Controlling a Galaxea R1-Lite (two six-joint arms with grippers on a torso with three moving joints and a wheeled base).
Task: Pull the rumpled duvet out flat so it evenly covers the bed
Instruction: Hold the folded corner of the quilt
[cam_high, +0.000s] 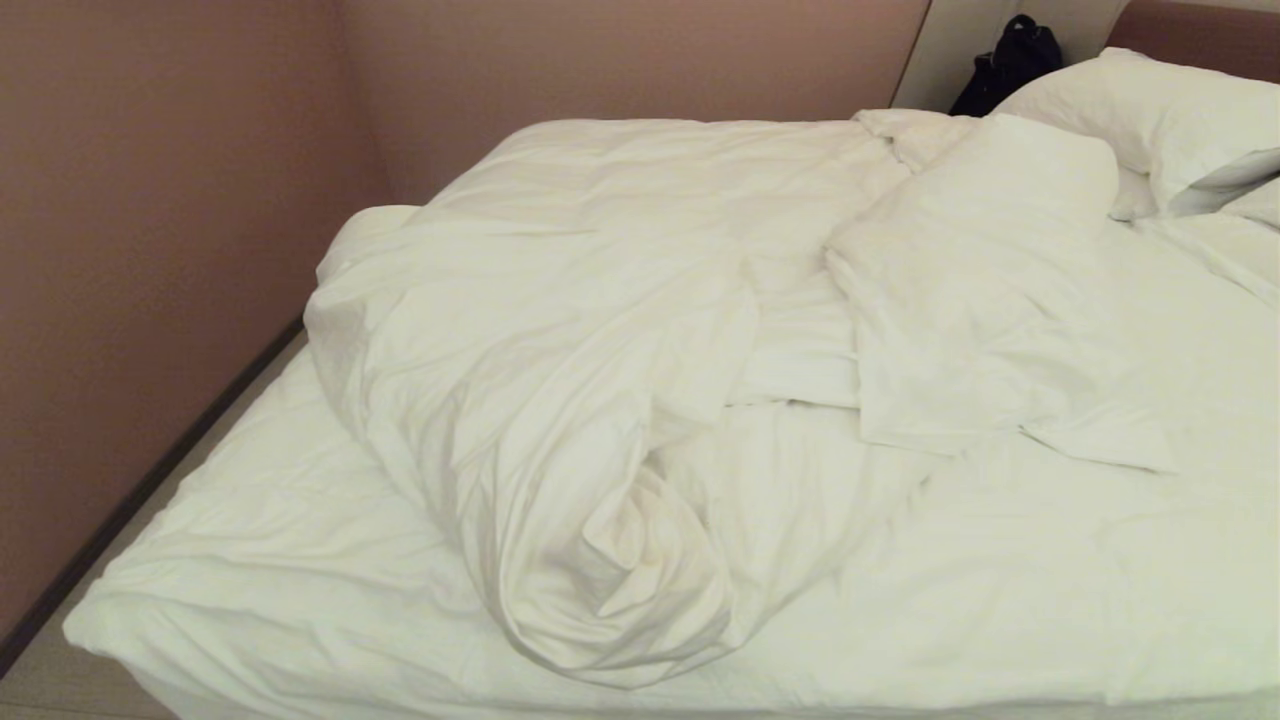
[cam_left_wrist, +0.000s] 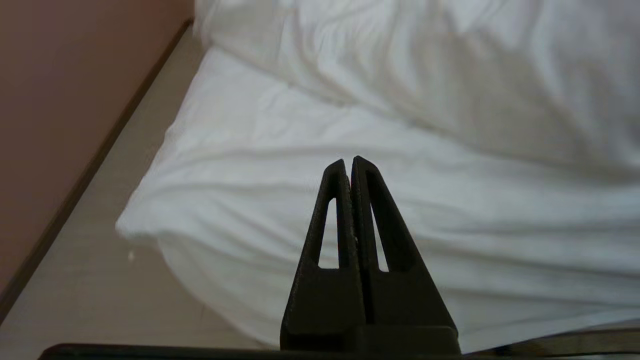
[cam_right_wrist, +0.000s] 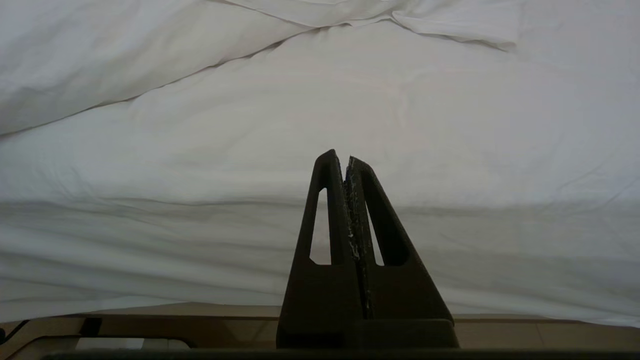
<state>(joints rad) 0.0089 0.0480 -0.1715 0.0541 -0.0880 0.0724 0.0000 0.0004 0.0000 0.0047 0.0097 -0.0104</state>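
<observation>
My left claw (cam_left_wrist: 351, 162) hangs pinched tight and empty at the bed's (cam_high: 110, 625) near left corner, above bare sheet; my right claw (cam_right_wrist: 345, 156) is likewise closed on nothing, low against the near edge further right. Neither shows in the head view. Beyond them the duvet (cam_high: 560, 400) lies bunched in a thick roll running from the near middle of the bed up toward the far left, leaving the near left sheet uncovered. Farther off, two pillows (cam_high: 1150, 130) sit at the far right. I judge nothing is spread yet: this is the approach. Next I'd open the left claw and reach for the roll's near end.
</observation>
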